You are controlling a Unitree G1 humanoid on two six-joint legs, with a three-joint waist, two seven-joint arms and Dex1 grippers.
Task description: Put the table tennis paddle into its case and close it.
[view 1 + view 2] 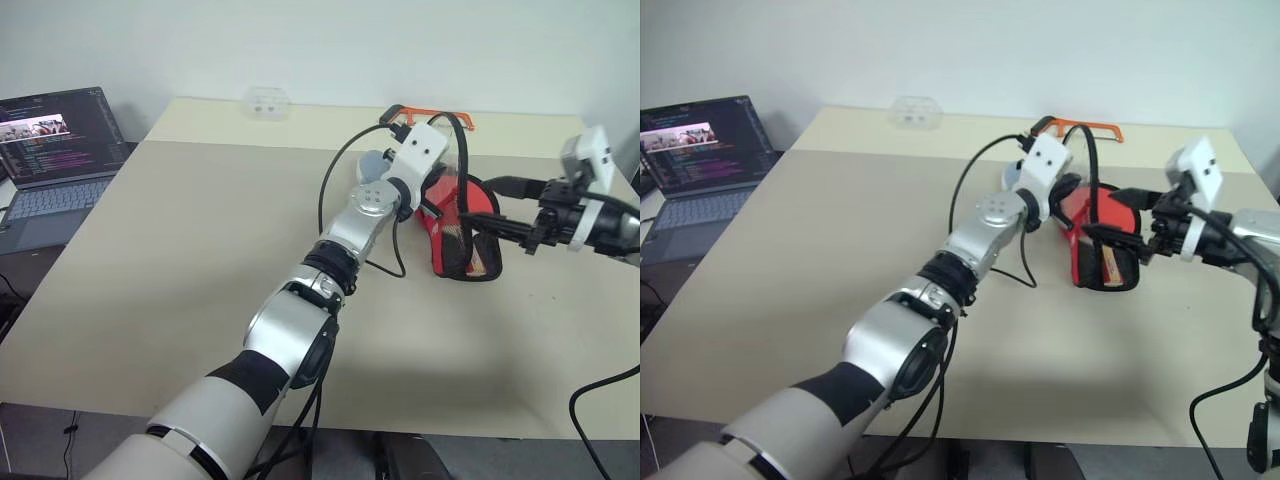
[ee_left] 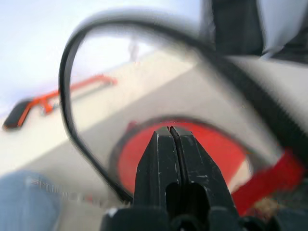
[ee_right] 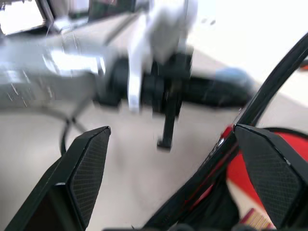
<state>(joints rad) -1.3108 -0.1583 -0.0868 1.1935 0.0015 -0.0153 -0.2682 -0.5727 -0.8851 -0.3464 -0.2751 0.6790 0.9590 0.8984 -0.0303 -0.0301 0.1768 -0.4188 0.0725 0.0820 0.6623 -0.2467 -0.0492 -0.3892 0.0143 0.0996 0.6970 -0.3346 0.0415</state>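
We are seeing one paddle (image 1: 478,252) sitting inside one case (image 1: 452,222) on the table (image 1: 180,250); two grippers: left gripper (image 2: 171,144) pinched closed over it, right gripper (image 3: 173,178) spread wide beside it. One laptop (image 1: 55,160).

Both head views look down over the worktop (image 1: 200,300), sharing its centre, while each wrist view looks closely along its own tool.

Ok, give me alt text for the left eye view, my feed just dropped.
On a beige table, the left end effector reaches to a black fabric paddle-shaped case with red panel, partly open, a wood-handled paddle inside. The open right end effector hovers at the case's right; an open laptop sits far left.
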